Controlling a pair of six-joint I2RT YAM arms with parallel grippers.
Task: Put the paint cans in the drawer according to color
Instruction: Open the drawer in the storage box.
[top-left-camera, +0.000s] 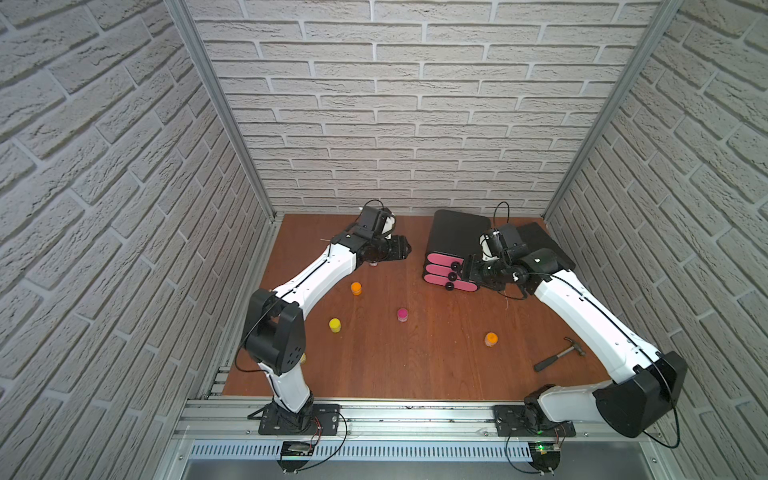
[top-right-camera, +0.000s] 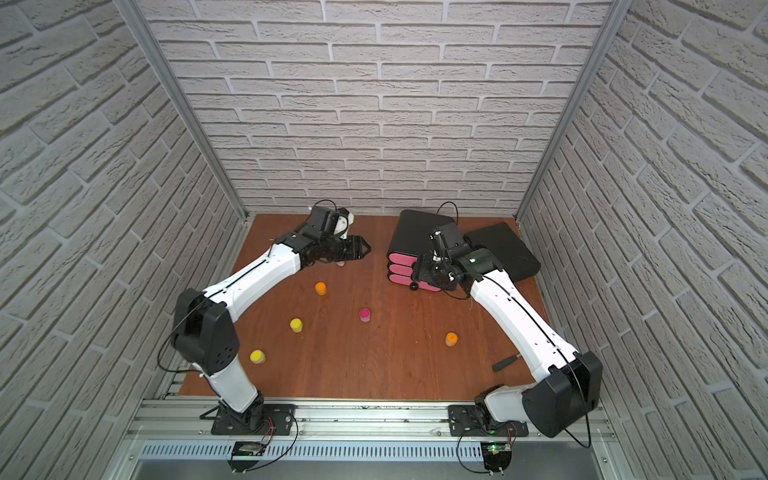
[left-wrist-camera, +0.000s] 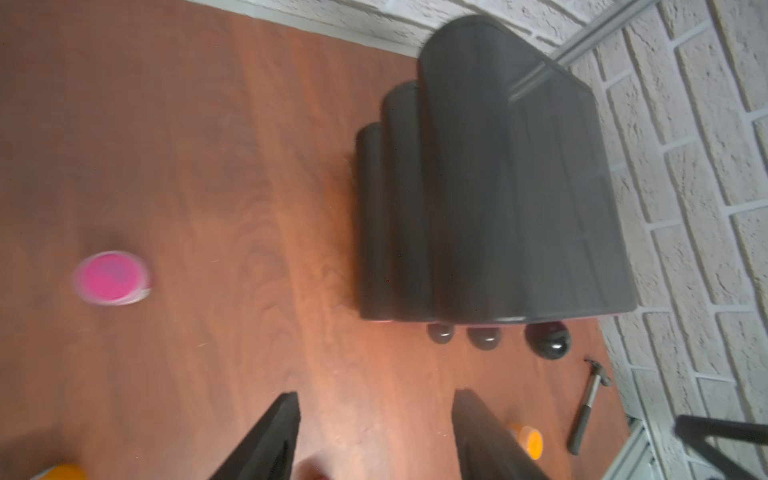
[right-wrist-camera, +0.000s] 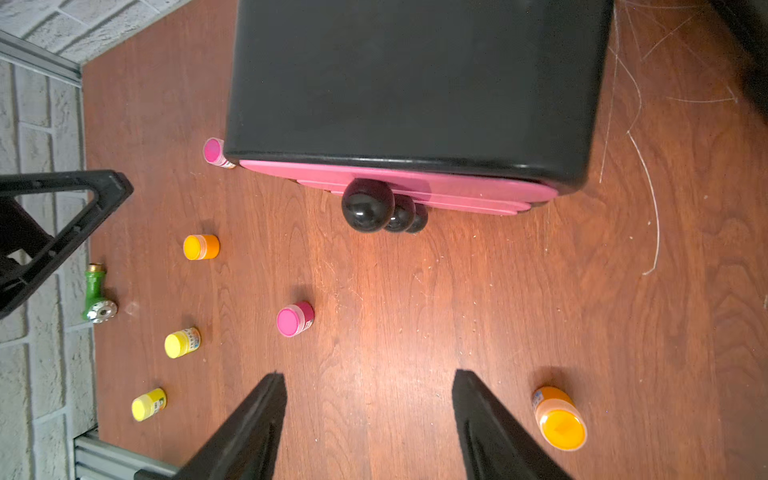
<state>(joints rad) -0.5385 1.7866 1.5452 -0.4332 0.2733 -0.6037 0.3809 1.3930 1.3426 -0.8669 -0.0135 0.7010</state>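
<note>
Black drawer (top-left-camera: 457, 232), three pink knobbed fronts, stands right of centre in both top views; paint cans (top-left-camera: 402, 314) stand scattered below-left.

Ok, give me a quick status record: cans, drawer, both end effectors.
stowed: none
orange cans: both on table
yellow cans: both on table
pink cans: both on table
drawer: three fronts look shut
left end effector: open, empty
right end effector: open, empty, knobs ahead
clutter: hammer, green tool
</note>
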